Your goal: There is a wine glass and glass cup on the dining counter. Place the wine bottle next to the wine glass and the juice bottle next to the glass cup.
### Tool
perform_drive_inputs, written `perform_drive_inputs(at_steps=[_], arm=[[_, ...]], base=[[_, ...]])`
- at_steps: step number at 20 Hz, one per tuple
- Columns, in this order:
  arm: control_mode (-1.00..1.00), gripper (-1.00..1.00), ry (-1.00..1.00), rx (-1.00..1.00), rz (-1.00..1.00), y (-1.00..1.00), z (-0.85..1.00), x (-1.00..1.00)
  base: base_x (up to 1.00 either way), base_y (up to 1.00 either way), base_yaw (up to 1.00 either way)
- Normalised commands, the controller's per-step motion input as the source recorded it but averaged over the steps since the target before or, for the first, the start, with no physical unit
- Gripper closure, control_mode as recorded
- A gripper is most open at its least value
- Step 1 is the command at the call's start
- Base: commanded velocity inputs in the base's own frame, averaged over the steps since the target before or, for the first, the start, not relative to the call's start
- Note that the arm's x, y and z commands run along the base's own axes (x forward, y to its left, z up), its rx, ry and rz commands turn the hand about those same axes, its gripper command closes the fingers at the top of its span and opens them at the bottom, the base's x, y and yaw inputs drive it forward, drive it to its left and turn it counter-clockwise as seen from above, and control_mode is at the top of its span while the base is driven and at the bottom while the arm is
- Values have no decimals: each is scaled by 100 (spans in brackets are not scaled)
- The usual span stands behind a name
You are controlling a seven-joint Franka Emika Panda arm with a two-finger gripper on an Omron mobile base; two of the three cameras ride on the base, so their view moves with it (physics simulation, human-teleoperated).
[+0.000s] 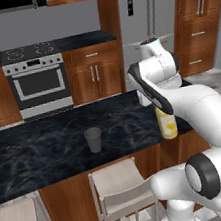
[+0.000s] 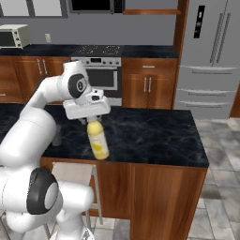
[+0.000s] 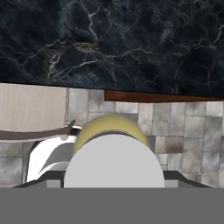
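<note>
One stout yellow juice bottle with a pale cream cap [image 2: 98,140] is what matters here: it hangs tilted at the near edge of the long black marble tabletop on its reddish-brown base [image 2: 154,133], cap up in the hand [image 2: 92,120] and its bottom leaning toward the near right. Its long axis runs from cap to base, a little off vertical. The hand is clamped around the cap end, gripping the bottle.

Nearest me, a pale stool [image 1: 117,185] stands below the edge; I judge that a loosened grip over this edge could drop the bottle onto the stool or the floor. A tilted set-down could also tip it over.

Farther left on the tabletop stands the short grey translucent tumbler [image 1: 93,139], well apart from the bottle, so a sideways carry remains; swinging in too low could knock the tumbler.

Beyond, a steel oven [image 1: 39,86] sits against the far wall.
</note>
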Motion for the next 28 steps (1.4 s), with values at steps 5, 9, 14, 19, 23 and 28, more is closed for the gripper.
perform_drive_inputs(at_steps=[5,9,14,19,23,28], arm=[[-100,100,0,0,0,48,0,26],[-100,100,0,7,0,36,0,19],[-100,100,0,6,0,36,0,23],[-100,100,0,8,0,31,0,27],[-100,100,-2,2,0,33,-2,25],[-100,100,-7,3,0,23,-13,18]], base=[[0,0,0],[0,0,0],[0,0,0],[0,0,0],[0,0,0],[0,0,0]])
